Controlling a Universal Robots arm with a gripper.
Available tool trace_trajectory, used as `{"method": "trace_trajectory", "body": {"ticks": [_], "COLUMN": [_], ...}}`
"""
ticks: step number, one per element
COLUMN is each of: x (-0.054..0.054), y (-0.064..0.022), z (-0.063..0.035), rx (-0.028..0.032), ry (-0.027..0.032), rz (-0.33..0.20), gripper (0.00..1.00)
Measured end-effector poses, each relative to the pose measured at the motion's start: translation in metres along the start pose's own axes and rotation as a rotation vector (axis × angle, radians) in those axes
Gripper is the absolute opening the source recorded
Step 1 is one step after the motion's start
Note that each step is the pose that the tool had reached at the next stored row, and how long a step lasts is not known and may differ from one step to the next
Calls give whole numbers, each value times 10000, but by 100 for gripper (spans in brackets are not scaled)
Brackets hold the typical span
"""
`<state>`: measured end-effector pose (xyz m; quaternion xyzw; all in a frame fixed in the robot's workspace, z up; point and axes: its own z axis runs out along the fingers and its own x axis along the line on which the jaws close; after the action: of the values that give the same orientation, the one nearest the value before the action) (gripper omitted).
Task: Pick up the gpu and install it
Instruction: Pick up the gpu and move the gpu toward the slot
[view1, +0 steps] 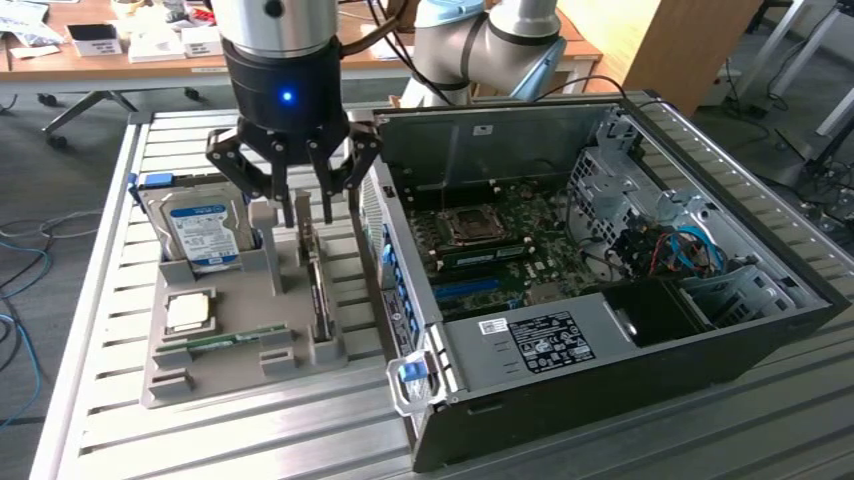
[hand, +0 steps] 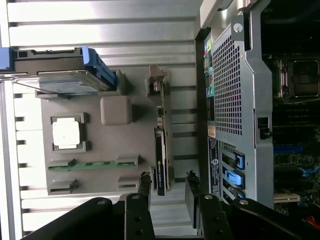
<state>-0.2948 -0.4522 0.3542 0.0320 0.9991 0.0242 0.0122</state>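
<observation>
Claw (view1: 307, 212) (hand: 167, 180) spread wide, empty, just above gpu (view1: 318, 285) (hand: 161, 150) on edge in grey tray (view1: 220, 378) (hand: 135, 145).

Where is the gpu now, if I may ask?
The thin black gpu card stands edgewise in the grey tray, exterior view's left, beside the black computer case.

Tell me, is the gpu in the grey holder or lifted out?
In. The gpu stands on edge in the grey holder; the open claw hangs over it.
</observation>
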Motion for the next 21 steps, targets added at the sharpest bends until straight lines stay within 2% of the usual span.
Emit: {"method": "trace_trajectory", "body": {"ticks": [21], "x": [1], "y": [-8], "z": [69], "rx": [-1], "ry": [0], "rz": [-1], "gripper": [42]}}
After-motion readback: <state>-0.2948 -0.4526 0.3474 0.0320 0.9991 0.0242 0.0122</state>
